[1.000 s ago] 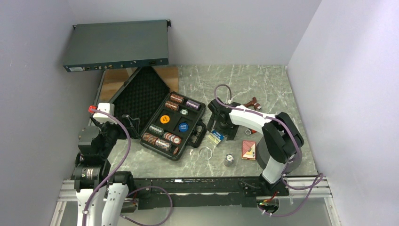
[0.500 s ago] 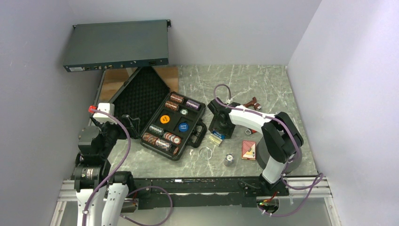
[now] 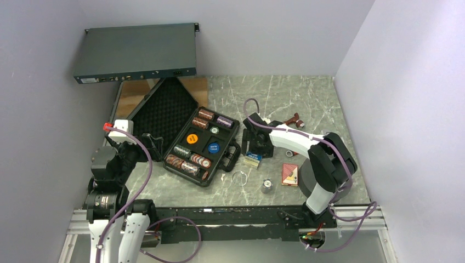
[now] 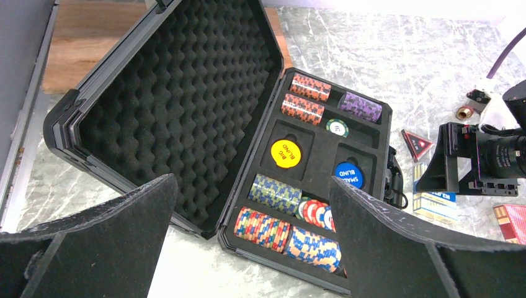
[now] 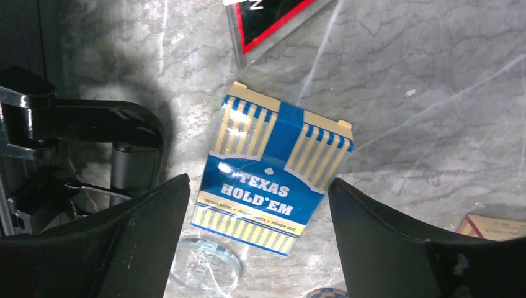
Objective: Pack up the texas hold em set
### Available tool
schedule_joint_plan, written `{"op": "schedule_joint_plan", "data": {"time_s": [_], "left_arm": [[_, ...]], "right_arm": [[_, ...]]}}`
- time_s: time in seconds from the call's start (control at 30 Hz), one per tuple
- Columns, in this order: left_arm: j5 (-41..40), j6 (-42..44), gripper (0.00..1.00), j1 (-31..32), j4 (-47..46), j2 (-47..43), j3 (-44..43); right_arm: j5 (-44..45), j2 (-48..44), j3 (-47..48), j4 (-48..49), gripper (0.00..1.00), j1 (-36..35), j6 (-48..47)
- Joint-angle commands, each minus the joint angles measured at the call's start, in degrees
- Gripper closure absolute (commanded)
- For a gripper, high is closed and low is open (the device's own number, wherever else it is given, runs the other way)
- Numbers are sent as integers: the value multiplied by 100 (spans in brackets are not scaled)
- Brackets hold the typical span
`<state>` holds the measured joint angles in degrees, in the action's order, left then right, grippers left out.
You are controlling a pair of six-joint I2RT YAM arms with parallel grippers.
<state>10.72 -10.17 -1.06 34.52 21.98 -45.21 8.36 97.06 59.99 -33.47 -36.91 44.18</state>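
Case: the black case (image 3: 164, 112) lies open on the left half of the table (image 3: 307, 98). Its foam-lined lid is tilted back to the far left, its tray sits toward the centre, and its handle (image 5: 127, 155) faces the right arm.
Tray contents: striped chip rolls (image 4: 275, 194) fill the near row. Two orange-striped rolls and a purple one sit in the far row. An orange disc (image 4: 286, 152) marked BIG BLIND and a blue disc (image 4: 348, 174) marked SMALL BLIND lie in the middle wells.
Blue and yellow card box: the blue and yellow card box (image 5: 273, 167) is outside the case. It lies flat on the table just beside the handle, printed face up and turned askew.
Right gripper: the right gripper (image 5: 259, 183) is positioned over that box with its jaws spread, one finger on each side. A sliver of table shows between the left finger and the box. On the right side contact cannot be determined. The box is not clamped.
Red card box: the red card box (image 3: 290, 173) is on the table to the right of the blue one, near the right arm's base and well apart from the case.
Left gripper: the left gripper (image 4: 251, 186) has its jaws wide apart with nothing held. It is at the near-left of the case, facing across the tray.
Other items: a small round chip stack (image 3: 267, 186) and a clear ring (image 3: 239, 178) lie on the table in front of the case. A triangular plate (image 5: 273, 18), black with a red edge, lies just beyond the blue box. A reddish-brown pipe-like object lies farther back. A dark-grey rack unit (image 3: 137, 52) stands at the far left behind the lid.
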Motion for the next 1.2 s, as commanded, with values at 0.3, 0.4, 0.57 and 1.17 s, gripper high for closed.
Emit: {"op": "schedule_joint_plan", "data": {"time_s": [0.3,0.4,0.57,1.17], "left_arm": [[106,6,1,-24,-196,62,-7],[89,3,1,-19,-196,39,-5],[79,0,1,-20,-201,42,-5],[62,1,1,-19,-200,-36,4]], "right_arm": [[-100,40,257,30,5,9,-499],[-78,162,358,-27,11,11,-451],[-119,238,391,-55,24,14,-433],[-124,231,360,-98,27,8,-453]]}}
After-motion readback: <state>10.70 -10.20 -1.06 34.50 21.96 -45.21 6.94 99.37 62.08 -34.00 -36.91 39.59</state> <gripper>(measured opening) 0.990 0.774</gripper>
